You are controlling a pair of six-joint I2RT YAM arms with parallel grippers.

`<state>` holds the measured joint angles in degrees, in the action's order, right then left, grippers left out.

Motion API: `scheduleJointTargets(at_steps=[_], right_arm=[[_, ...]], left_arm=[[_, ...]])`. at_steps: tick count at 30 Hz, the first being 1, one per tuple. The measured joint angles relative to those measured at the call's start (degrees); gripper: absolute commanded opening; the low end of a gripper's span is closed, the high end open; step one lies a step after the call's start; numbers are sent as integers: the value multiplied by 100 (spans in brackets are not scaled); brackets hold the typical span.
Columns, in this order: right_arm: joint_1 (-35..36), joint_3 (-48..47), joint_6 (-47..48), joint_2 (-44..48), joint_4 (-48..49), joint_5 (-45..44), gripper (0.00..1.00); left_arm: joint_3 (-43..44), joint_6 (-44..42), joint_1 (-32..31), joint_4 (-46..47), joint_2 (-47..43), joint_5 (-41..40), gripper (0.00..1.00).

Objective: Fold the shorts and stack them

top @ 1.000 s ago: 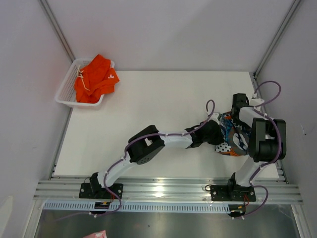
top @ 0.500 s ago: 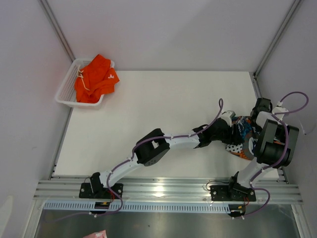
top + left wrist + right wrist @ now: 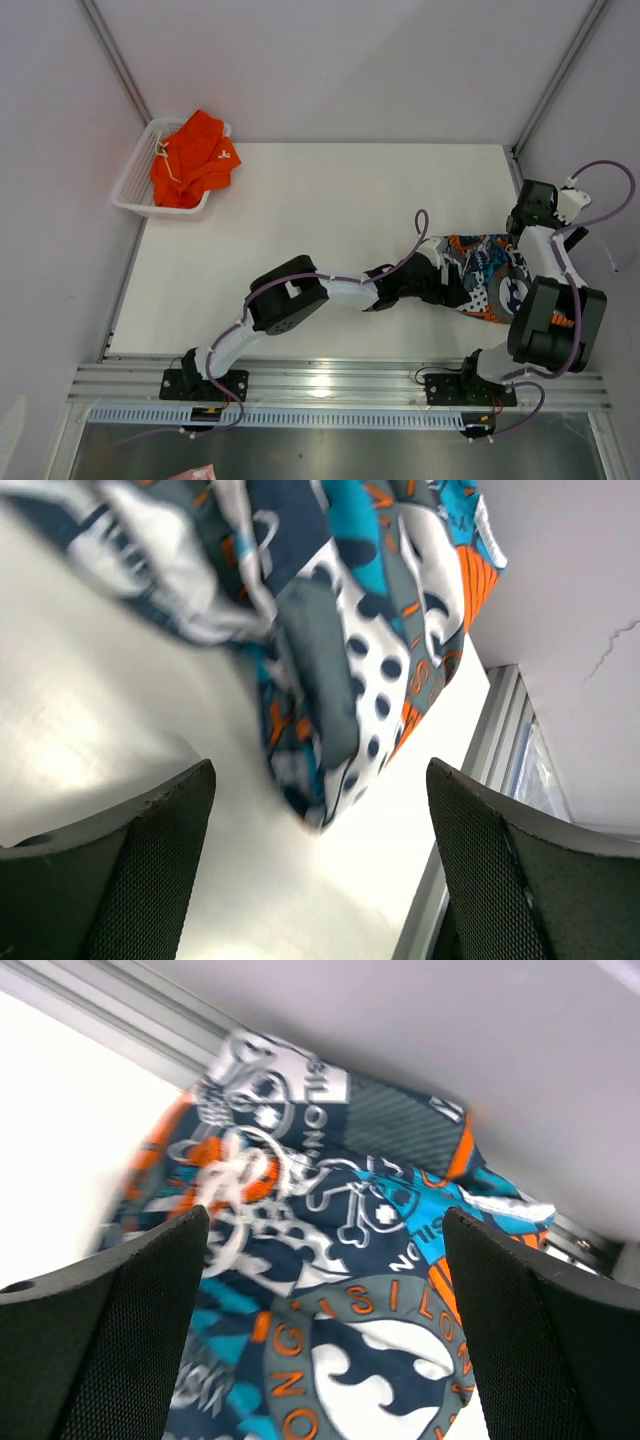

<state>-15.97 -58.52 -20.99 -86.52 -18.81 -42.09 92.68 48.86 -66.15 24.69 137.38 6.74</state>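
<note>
The printed shorts (image 3: pixel 486 275) lie bunched on the table at the far right, between both arms. My left gripper (image 3: pixel 452 285) is at their left edge, open and holding nothing; in its wrist view the printed shorts (image 3: pixel 330 630) lie just ahead of the spread fingers (image 3: pixel 150 870). My right gripper (image 3: pixel 528 222) hovers over their right end, open, and the printed shorts (image 3: pixel 340 1300) fill the space below its fingers (image 3: pixel 100 1350). The orange shorts (image 3: pixel 192 158) with a white drawstring sit crumpled in the basket at the back left.
A white mesh basket (image 3: pixel 133 190) stands at the table's back left corner. A metal rail (image 3: pixel 518 185) borders the table's right edge close to the printed shorts, with the enclosure wall behind it. The arm bases sit on the rail at the near edge.
Both grippers have opened and let go of the printed shorts, which now lie more spread out. The right gripper has moved right and back; the left has drawn slightly toward the near edge.
</note>
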Motion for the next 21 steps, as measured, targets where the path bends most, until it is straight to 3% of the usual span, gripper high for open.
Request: scheduleJointTargets(at_steps=[4,11,14,21], right_arm=[[0,0,24,505,31,719,98],[66,573,17,1231,673,3554,97],[398,922,-17,1550,852,4153,98],[1672,1207,-39,1816,1252,4476,98]], left_arm=[[-678,70,0,72,-481,-232,87],[-2083,61,404,79,-1934,-162,87],[-2535,-42,1117,-289,-2765,-92,90],[-2822,-610,3654,-1858,-4380,-188,94]])
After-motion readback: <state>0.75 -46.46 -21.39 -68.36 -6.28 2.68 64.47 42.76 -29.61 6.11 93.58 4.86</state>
